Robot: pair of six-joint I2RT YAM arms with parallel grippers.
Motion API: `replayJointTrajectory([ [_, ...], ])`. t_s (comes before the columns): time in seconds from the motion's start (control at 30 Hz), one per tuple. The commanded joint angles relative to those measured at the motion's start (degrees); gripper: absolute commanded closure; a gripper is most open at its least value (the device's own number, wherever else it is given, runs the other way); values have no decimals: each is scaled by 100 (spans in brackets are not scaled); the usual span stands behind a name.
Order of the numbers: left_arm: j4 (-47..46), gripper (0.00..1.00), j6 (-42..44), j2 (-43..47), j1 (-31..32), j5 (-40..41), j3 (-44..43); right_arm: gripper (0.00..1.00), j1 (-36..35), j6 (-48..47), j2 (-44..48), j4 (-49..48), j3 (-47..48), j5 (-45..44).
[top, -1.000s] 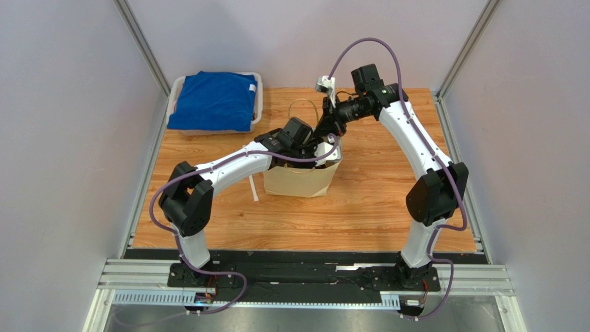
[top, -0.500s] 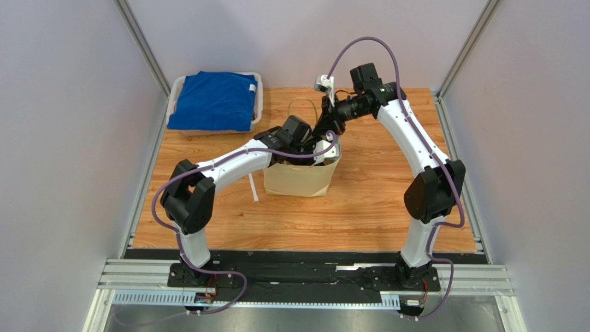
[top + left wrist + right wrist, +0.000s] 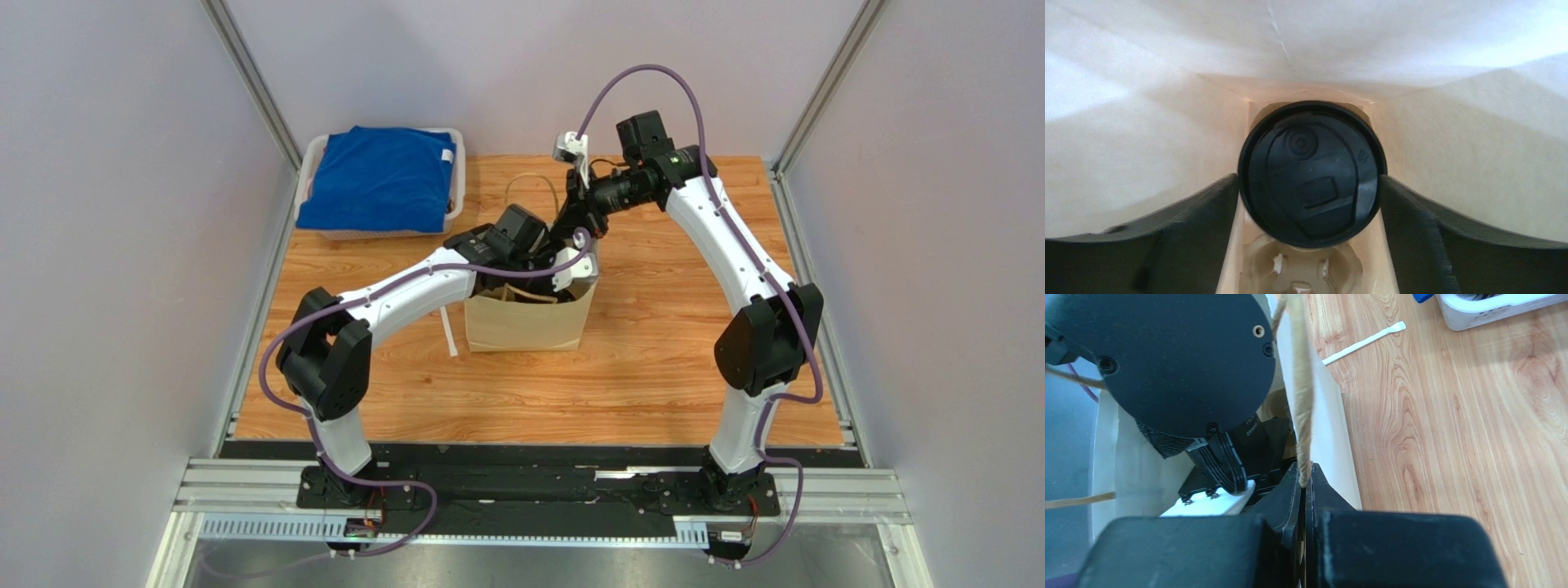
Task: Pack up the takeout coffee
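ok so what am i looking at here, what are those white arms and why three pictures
Those are two robot arms bolted at the near edge of a wooden table, each ending in a two-finger gripper. The wide picture comes from a fixed camera overhead; the other two come from cameras on the wrists. On the table are a paper bag, a basket with a blue cloth, and a white straw. The left gripper is down inside the bag, its fingers either side of the coffee cup, seen by its black lid; whether they press it I cannot tell. The right gripper is shut on the bag's handle.
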State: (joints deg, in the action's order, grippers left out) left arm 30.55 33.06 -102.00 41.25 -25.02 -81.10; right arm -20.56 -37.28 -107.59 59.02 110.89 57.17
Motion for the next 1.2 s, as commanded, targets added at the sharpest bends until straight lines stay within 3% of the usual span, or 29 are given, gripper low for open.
replayJointTrajectory([
  [0.0, -277, 2, -309, 505, -206, 199, -29, 100, 25, 124, 256, 619, 21, 58],
  [1.17, -1305, 1, 34, 1533, -56, 6, 999, 100, -124, 36, 950, -22, -788, -303],
])
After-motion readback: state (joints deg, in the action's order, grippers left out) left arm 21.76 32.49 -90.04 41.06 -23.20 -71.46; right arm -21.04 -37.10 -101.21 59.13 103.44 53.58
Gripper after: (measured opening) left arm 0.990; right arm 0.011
